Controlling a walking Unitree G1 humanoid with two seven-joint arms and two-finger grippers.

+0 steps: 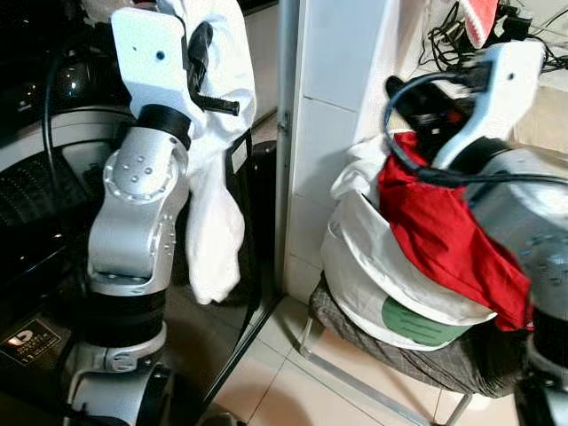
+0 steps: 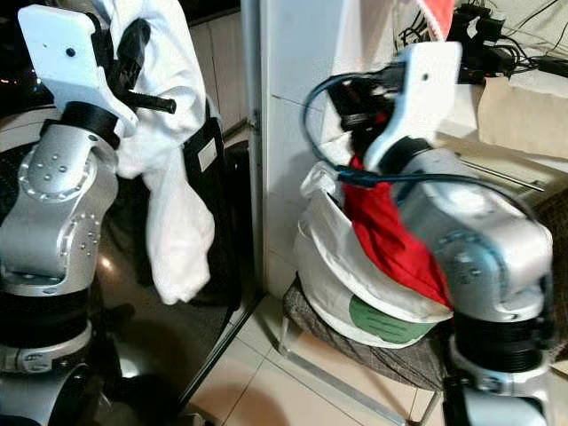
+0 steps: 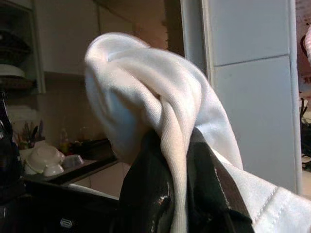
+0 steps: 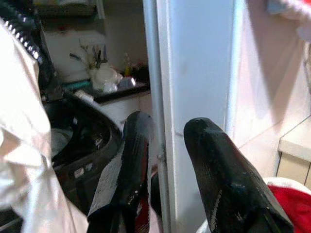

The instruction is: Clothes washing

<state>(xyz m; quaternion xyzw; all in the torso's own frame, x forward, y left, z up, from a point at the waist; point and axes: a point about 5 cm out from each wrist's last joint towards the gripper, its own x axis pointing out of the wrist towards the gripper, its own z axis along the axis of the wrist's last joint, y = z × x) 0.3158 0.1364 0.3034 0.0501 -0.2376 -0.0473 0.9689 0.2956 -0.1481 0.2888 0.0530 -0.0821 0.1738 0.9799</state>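
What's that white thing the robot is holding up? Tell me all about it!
It is a white garment of soft knitted cloth, like a sweatshirt. The left gripper has its black jaws shut on a bunched fold of it and holds it raised. The rest hangs limp beside the silver left arm, one long sleeve-like part dangling with a rounded end. A stitched seam shows near the wrist camera. It hangs beside a metal door frame, apart from the red cloth on the pile.
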